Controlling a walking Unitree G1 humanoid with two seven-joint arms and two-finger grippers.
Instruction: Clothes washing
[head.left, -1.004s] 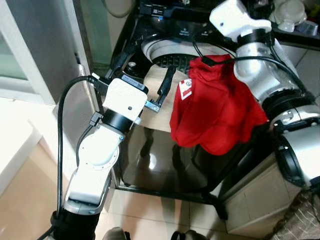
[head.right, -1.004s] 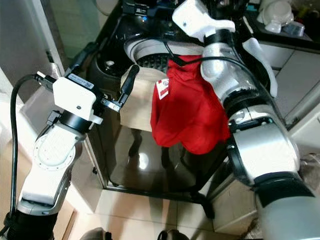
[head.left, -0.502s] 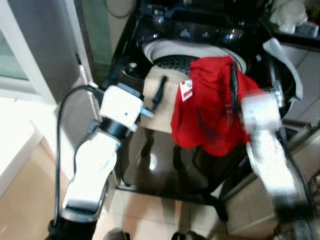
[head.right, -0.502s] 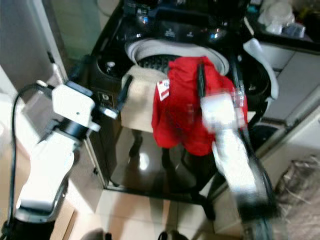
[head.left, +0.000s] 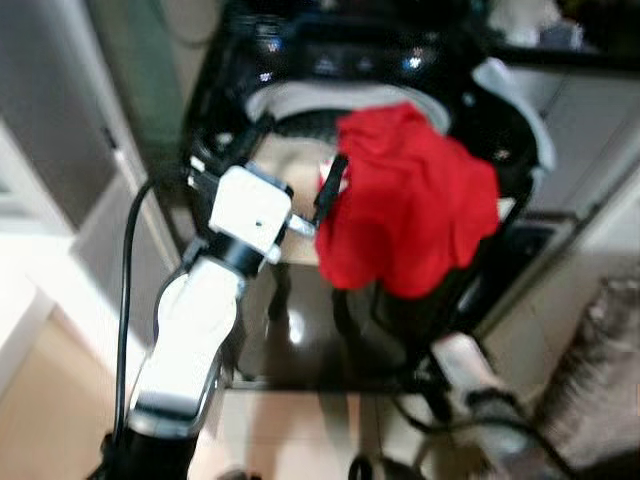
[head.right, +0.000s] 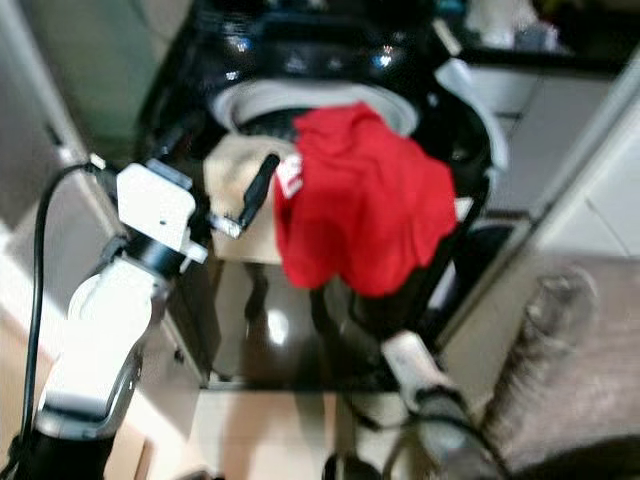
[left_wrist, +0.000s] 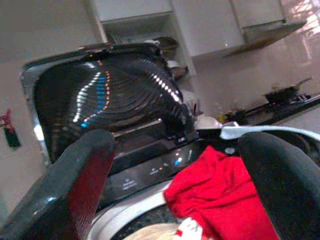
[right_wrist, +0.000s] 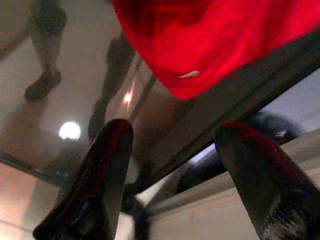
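Washing machine (head.left: 330, 70): black top-loader, far centre, lid (left_wrist: 107, 95) raised upright at the back, drum ring (head.left: 300, 100) open and pale. Glossy front panel reflects a ceiling light.

Red garment (head.left: 405, 205): draped over the near rim of the drum, most of its bulk hanging down the machine's front, right of centre. A white label shows at its left edge. Not yet inside the drum.

Beige cloth (head.right: 235, 165): lies at the near-left rim, beside the red garment and partly under it.

Left gripper (head.left: 330, 185): raised at the near-left of the drum, fingers spread wide and holding nothing. One finger stands just beside the red garment's left edge; contact cannot be told through the blur.

Right gripper (right_wrist: 175, 185): low, at the machine's front, below the hanging hem of the red garment. Fingers wide apart, nothing between them.

Step in hand, as judged: loading the drum, with the red garment left half in and half out.

Next move, as judged: a gripper needs to take the hanging bulk of the red garment, lift it above the rim and push it far enough over the opening that it drops in rather than sliding back down the front.
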